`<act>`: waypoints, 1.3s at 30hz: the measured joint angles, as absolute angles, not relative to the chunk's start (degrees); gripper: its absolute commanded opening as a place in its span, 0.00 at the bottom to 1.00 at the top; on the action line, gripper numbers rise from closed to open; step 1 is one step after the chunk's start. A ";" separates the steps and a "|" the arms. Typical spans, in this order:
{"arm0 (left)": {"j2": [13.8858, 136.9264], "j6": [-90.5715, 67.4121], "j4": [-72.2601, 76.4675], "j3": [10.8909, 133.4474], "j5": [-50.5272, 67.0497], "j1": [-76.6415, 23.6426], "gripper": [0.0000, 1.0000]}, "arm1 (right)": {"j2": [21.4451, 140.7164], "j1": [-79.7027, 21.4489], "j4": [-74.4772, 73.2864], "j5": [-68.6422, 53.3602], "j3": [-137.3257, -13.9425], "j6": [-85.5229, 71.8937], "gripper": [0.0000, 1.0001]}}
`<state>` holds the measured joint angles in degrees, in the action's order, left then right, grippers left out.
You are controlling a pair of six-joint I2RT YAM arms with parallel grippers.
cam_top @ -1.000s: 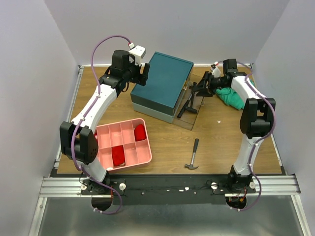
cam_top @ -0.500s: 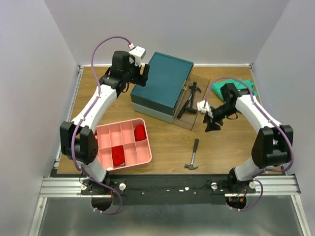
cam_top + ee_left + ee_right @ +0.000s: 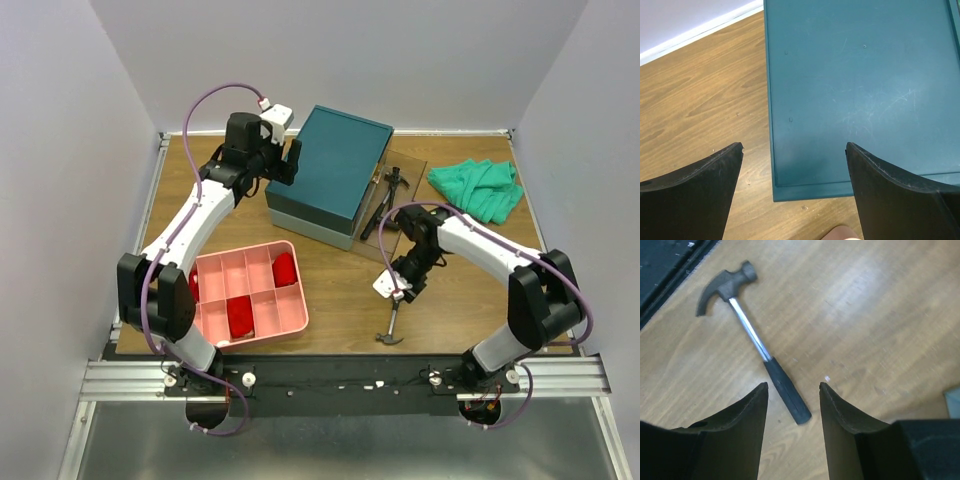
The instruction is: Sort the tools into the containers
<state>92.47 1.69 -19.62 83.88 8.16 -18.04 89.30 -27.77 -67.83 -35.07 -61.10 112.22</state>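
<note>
A steel-headed hammer [image 3: 392, 322] with a black handle lies on the wooden table near the front edge. In the right wrist view the hammer [image 3: 756, 338] has its head at top left, and its handle end lies between my fingers. My right gripper [image 3: 792, 385] is open and empty, just above the handle; from the top it [image 3: 401, 292] hangs over the hammer. The dark teal box [image 3: 332, 172] stands at the back centre. Its clear drawer [image 3: 400, 232] is pulled out to the right and holds a hammer [image 3: 392, 183] and a black tool [image 3: 375, 220]. My left gripper [image 3: 290, 160] is open and empty at the box's left edge [image 3: 771, 125].
A pink compartment tray [image 3: 262, 325] with red objects [image 3: 285, 267] sits front left. A green cloth [image 3: 478, 188] lies back right. White walls close in the table on three sides. The arms' rail runs along the near edge.
My right arm has swung from the open drawer at the back right down to the front, and now hangs over the hammer on the table. The left arm has barely moved.
</note>
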 measured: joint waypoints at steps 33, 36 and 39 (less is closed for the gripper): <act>82.41 -3.03 -19.38 74.59 9.69 -14.57 0.94 | 89.34 -43.46 -58.28 -30.13 -48.34 113.47 0.01; 80.86 -3.51 -19.29 73.95 9.96 -14.57 0.94 | 88.77 -43.46 -58.72 -30.17 -54.15 111.20 0.00; 79.31 -4.56 -18.57 73.54 10.55 -14.37 0.94 | 86.67 -43.44 -58.35 -30.76 -63.11 104.31 0.01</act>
<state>79.31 -4.56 -18.57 73.54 10.55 -14.37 86.67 -43.44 -58.35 -30.76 -63.11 104.31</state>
